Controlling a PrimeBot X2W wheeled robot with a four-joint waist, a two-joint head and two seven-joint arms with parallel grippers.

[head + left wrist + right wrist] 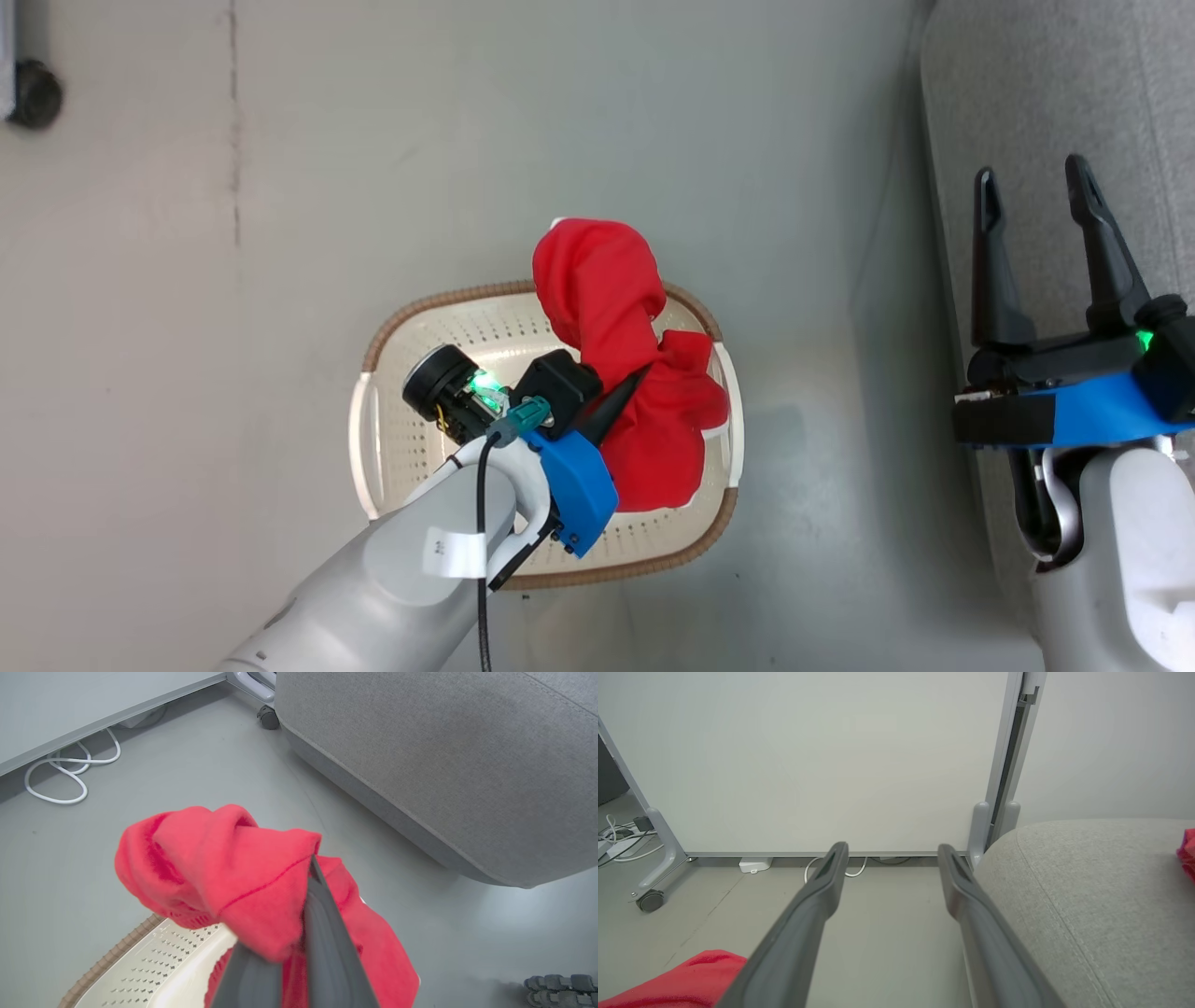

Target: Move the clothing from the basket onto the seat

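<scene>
A bright red garment (625, 355) hangs bunched above the cream basket (392, 439), lifted partly past its far rim. My left gripper (635, 383) is shut on this clothing; in the left wrist view the red fabric (233, 877) wraps around the dark fingers (327, 942). The basket's perforated wall (159, 970) lies below it. The grey seat (1036, 112) runs along the right side, and it is the big cushion (467, 756) ahead of the left wrist. My right gripper (1032, 201) is open over the seat's edge, nothing between its fingers (822, 891). A red scrap (1188, 851) lies on the seat (1087, 896).
The grey floor (467, 140) surrounds the basket. A white partition panel (808, 756) on castor feet (649, 900) stands beyond, with white cables (65, 774) at its base. A dark castor (33, 93) sits at the upper left of the head view.
</scene>
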